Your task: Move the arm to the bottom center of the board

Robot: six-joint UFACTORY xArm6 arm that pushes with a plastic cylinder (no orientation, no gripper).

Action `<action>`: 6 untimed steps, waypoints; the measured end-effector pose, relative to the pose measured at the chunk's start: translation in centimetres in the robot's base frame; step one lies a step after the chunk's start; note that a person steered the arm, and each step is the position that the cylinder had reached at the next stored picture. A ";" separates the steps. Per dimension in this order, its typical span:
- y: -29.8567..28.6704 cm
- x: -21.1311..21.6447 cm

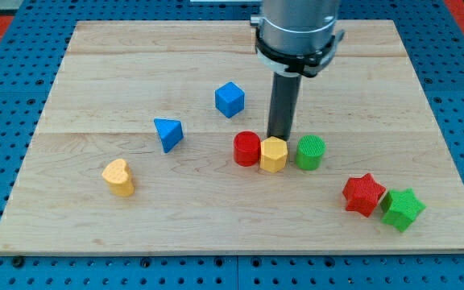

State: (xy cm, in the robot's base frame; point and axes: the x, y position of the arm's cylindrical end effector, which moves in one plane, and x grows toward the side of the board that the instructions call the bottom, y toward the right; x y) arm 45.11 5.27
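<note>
my tip point(279, 138) stands near the middle of the board point(216, 234), a little toward the right edge; its very end sits just behind the yellow hexagonal block point(273, 154), touching or nearly so, cannot tell which; no claw on this rig, only a plain rod, so nothing to open or close.

3 blocks in a tight row: red cylinder point(247, 149), the yellow one, green cylinder point(310, 152), each touching or just beside its neighbour; this row lies between my tip and the bottom edge.

blue cube point(229, 99) toward the top; blue triangular block point(168, 133) left of centre; yellow heart point(118, 177) toward the bottom left corner; red star point(364, 194) and green star point(402, 209) together near the bottom right corner.

progress, as i judge it: target is the middle of the bottom edge; that spot is bare and my tip is well short of it; most of the travel remains; going straight down would shove the yellow block.
</note>
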 end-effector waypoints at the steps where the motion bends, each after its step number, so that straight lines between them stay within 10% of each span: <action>1: -0.5 -3.1; 6: -7.6 3.7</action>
